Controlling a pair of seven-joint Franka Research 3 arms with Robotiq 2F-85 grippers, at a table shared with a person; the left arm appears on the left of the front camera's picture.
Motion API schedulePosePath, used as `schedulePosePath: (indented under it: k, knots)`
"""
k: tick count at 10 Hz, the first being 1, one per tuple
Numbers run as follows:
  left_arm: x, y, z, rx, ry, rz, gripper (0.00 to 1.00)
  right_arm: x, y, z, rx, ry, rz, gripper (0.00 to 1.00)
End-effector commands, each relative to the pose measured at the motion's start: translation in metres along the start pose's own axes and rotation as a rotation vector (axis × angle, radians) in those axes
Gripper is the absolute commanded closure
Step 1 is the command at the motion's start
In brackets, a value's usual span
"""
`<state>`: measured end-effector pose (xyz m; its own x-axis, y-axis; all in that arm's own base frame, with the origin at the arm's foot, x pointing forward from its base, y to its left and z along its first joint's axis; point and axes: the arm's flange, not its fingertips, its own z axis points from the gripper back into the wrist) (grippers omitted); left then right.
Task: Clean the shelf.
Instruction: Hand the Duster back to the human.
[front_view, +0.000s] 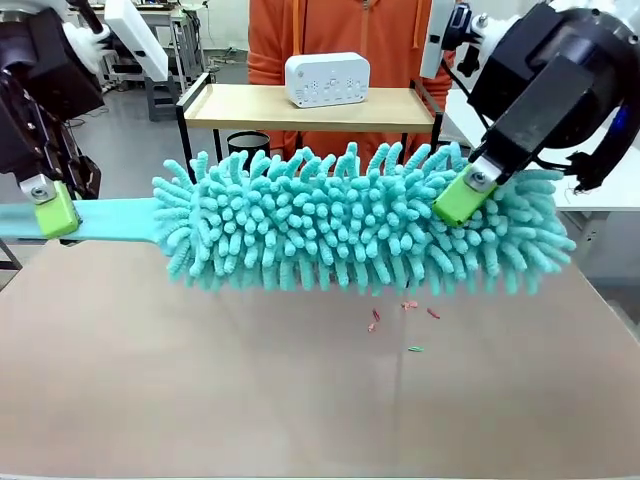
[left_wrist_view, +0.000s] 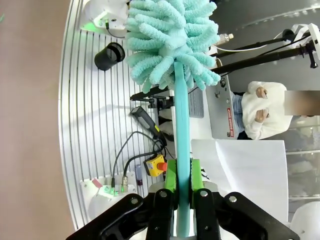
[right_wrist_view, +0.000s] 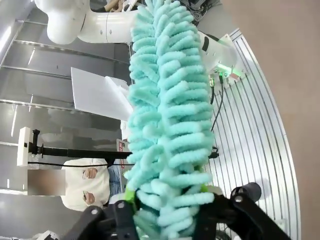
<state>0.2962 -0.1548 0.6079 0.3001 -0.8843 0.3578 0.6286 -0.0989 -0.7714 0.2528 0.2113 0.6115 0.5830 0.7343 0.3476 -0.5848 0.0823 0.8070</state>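
1. Left claw (front_view: 52, 210): positioned at the left edge of the front view, above the worktop (front_view: 200, 400). Its green pads are pinching the flat teal handle (front_view: 110, 219) of the duster (front_view: 360, 220). The left wrist view confirms this: the handle (left_wrist_view: 183, 145) runs straight up between the two green pads (left_wrist_view: 171, 175), which press on it from both sides.
2. Right claw (front_view: 465, 195): enters from the upper right of the front view and is pinching the far end of the duster head. One green pad (front_view: 462, 197) lies against the front of the fluffy strands. In the right wrist view the strands (right_wrist_view: 170, 125) bulge out from between the claw's fingers, with a sliver of green pad (right_wrist_view: 131, 192) visible at the left finger.
3. Duster: held horizontally between both claws, clear of the worktop surface, spanning most of the front view. The head is a thick mass of teal chenille strands; the handle extends to the left.
4. Shelf (front_view: 310, 108): stands at the far side of the worktop, behind the duster and in the middle of the front view. The top wooden board and black frame are visible; the duster hides the lower part.
5. A white box-shaped device (front_view: 327, 79) rests on the shelf's top board.
6. A person in an orange top (front_view: 350, 30) stands directly behind the shelf.
7. Small red and green scraps (front_view: 405, 320) lie on the worktop below the duster head.
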Motion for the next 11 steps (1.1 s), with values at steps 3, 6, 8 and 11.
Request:
schedulePosePath:
  k: [3,6,8,11]
  knots:
    - [-0.003,-0.004,0.0,-0.021,-0.025,-0.028,0.87,0.0,-0.002,0.003,0.013,0.018,0.042,1.0]
    - [-0.005,-0.009,0.001,-0.006,-0.046,-0.053,0.87,0.001,-0.002,0.002,0.015,0.025,0.04,1.0]
    - [-0.011,-0.013,0.004,-0.004,-0.08,-0.097,0.29,0.0,-0.002,0.003,0.014,0.028,0.039,1.0]
    - [-0.073,-0.021,0.044,0.017,-0.3,-0.097,0.0,-0.007,-0.007,0.022,0.021,-0.022,0.017,1.0]
